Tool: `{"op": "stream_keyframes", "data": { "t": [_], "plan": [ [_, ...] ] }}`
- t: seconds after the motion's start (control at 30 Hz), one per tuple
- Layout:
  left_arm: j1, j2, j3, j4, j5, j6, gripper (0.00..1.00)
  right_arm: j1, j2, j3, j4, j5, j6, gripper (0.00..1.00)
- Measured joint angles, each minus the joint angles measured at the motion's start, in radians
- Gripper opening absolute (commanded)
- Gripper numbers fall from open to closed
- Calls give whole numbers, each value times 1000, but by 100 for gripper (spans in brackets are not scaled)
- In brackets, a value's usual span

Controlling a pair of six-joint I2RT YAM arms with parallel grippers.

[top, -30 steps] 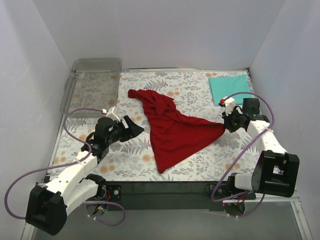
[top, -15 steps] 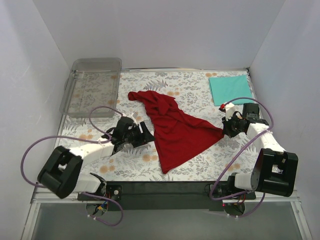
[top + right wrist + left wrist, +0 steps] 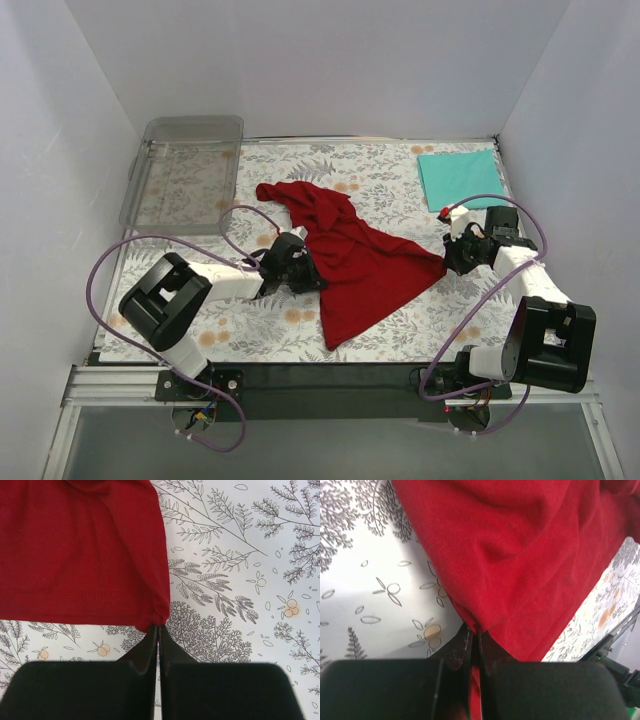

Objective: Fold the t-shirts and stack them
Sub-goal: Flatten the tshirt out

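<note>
The dark red t-shirt (image 3: 350,260) lies crumpled across the middle of the floral mat. At its left edge my left gripper (image 3: 310,277) is shut, pinching a fold of the red cloth (image 3: 520,570) between its fingers (image 3: 455,652). My right gripper (image 3: 448,260) is shut on the shirt's right corner (image 3: 155,617), where the red cloth (image 3: 80,550) bunches into the closed fingertips. The teal t-shirt (image 3: 460,175) rests folded flat at the far right corner of the mat.
A clear plastic tray (image 3: 185,170) stands at the far left of the floral mat (image 3: 250,330). White walls close in the workspace on three sides. Purple cables loop from both arms over the mat.
My left arm has swung right across the mat to the shirt's left edge, and its gripper has shut on the cloth. The right gripper has kept its hold and shifted slightly.
</note>
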Motion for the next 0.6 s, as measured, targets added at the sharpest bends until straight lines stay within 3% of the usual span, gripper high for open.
{"op": "stream_keyframes", "data": {
  "t": [0.13,0.33,0.47,0.53,0.57,0.6],
  "plan": [
    [-26,-81,-32,-47,-5,14,0,0,0,0,0,-1,-1,1],
    [-74,-458,-39,-251,100,7,0,-1,2,53,-16,31,10,1],
    [-82,-628,-38,-367,174,-20,1,-14,13,129,-1,53,43,1],
    [-83,-657,-58,-394,203,-34,17,-18,19,145,7,57,55,1],
    [-84,-659,-76,-400,217,-38,34,-18,23,146,9,58,61,1],
    [-84,-653,-95,-408,230,-37,42,-18,28,146,8,64,64,1]
  ]
}}
